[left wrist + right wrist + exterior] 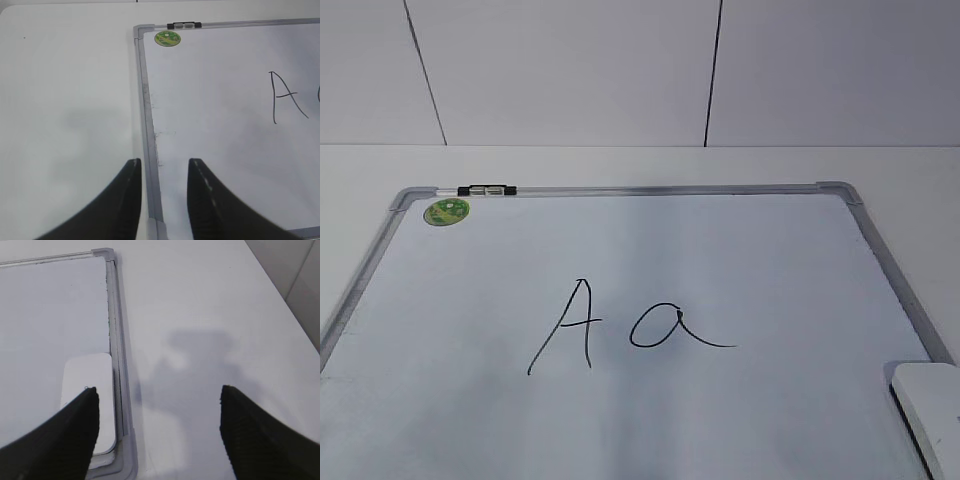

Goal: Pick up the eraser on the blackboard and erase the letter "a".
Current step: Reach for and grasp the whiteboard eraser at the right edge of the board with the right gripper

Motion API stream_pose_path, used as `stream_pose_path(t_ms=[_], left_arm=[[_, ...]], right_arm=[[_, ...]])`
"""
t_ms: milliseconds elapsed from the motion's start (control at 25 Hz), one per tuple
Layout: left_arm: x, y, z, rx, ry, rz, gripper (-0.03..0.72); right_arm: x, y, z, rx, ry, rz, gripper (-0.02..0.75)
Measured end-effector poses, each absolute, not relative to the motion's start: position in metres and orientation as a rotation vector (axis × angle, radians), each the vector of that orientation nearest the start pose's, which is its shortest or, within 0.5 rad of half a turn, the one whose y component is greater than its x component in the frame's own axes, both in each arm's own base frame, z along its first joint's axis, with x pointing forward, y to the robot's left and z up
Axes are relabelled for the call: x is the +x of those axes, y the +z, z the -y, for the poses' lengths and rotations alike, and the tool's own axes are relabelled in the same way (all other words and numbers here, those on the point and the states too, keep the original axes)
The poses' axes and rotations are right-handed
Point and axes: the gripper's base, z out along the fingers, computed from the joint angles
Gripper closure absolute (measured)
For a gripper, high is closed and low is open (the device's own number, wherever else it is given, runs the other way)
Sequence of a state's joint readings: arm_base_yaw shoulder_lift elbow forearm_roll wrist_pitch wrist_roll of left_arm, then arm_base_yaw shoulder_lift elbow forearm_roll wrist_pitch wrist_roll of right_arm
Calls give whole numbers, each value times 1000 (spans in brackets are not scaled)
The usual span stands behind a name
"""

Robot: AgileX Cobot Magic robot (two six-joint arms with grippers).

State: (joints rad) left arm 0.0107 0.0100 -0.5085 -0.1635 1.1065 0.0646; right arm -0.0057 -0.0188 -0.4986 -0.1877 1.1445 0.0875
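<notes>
Right gripper (pixel 157 410) hangs with its jaws spread wide, empty, over the bare table just off the board's right frame; one finger (pixel 75 430) overlaps the eraser (pixel 89 400) in the right wrist view, contact can't be told. Left gripper (pixel 165 185) also has its jaws apart, narrower gap, empty, straddling the left frame rail near the board's near left corner.

Surface: plain white table (pixel 620 165), matte, arm shadows on it. White panelled wall (pixel 570 70) behind with dark vertical seams.

Blackboard (pixel 650 189), actually a white dry-erase board with grey frame and rounded corners, lies flat on the table. Green round sticker (pixel 447 211) at its far left corner, a small black clip (pixel 487 189) on the far rail beside it.

Capital "A" (pixel 570 325) and the letter "a" (pixel 670 328) sit mid-board, side by side, the small one on the right, tail running rightward.

Eraser lies flat on the board in the near right corner, against the right rail. Long axis runs parallel to that rail, near-to-far.
</notes>
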Motion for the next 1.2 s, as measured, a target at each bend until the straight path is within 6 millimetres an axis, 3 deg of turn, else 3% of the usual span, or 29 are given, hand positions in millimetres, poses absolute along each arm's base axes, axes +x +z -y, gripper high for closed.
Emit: stream_pose_path(t_ms=[440, 680, 920, 1200], left_arm=[[-7, 277, 13, 68, -151, -2083, 453], [-7, 277, 13, 68, -151, -2083, 453], [-7, 277, 13, 68, -151, -2083, 453], [-7, 277, 13, 68, -151, -2083, 453]], right_arm=[[-12, 271, 15, 118, -177, -2097, 162], [-15, 290, 15, 82, -195, -2069, 162], [13, 308, 11, 41, -157, -2221, 162], [62, 305, 0, 36, 16, -2479, 162]])
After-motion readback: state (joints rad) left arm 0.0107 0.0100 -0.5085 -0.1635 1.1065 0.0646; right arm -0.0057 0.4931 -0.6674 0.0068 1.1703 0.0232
